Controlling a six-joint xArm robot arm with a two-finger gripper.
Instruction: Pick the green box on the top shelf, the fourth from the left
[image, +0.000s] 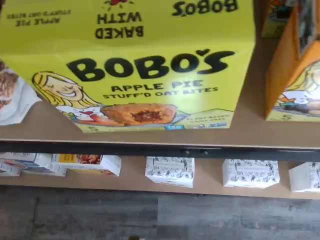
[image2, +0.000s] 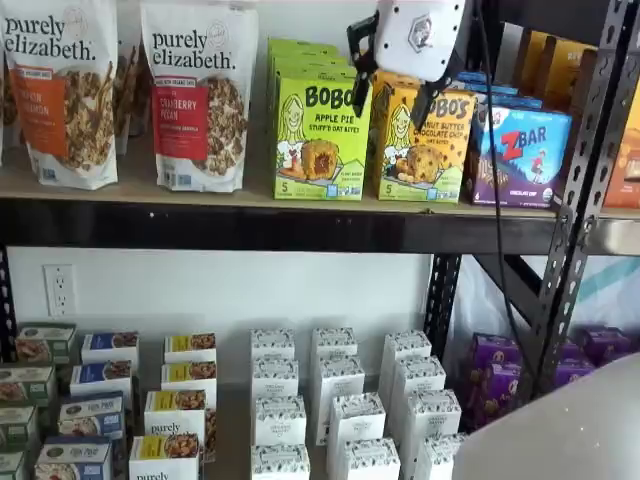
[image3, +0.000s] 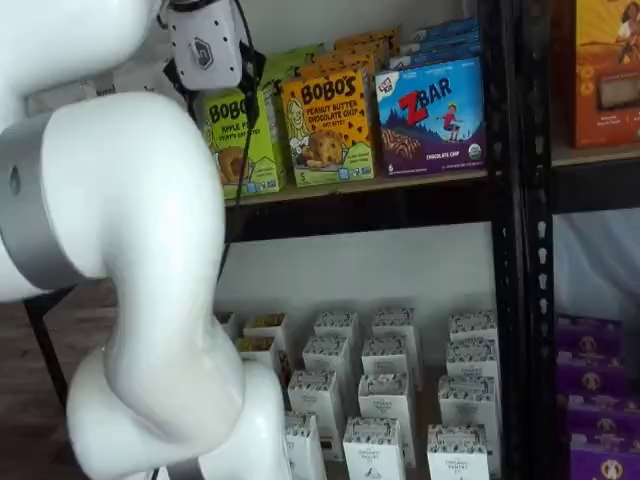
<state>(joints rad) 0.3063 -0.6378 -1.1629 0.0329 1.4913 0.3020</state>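
Observation:
The green box (image: 140, 75) fills the wrist view close up, showing "BOBO'S Apple Pie Stuff'd Oat Bites". It stands upright on the top shelf (image2: 250, 228) in both shelf views (image2: 320, 140) (image3: 262, 150). My gripper (image2: 393, 100) hangs in front of the shelf, at the level of the box tops, over the seam between the green box and the yellow-orange Bobo's box (image2: 425, 145). Its two black fingers (image2: 361, 85) stand apart with a plain gap and hold nothing. In a shelf view the white gripper body (image3: 205, 45) sits just above the green box, and my arm hides the box's left part.
Granola bags (image2: 200, 95) stand left of the green box, and a blue-purple ZBar box (image2: 520, 155) to the right. Black rack posts (image2: 585, 180) rise at the right. White cartons (image2: 335, 385) fill the lower shelf. A cable (image2: 495, 200) hangs from the gripper.

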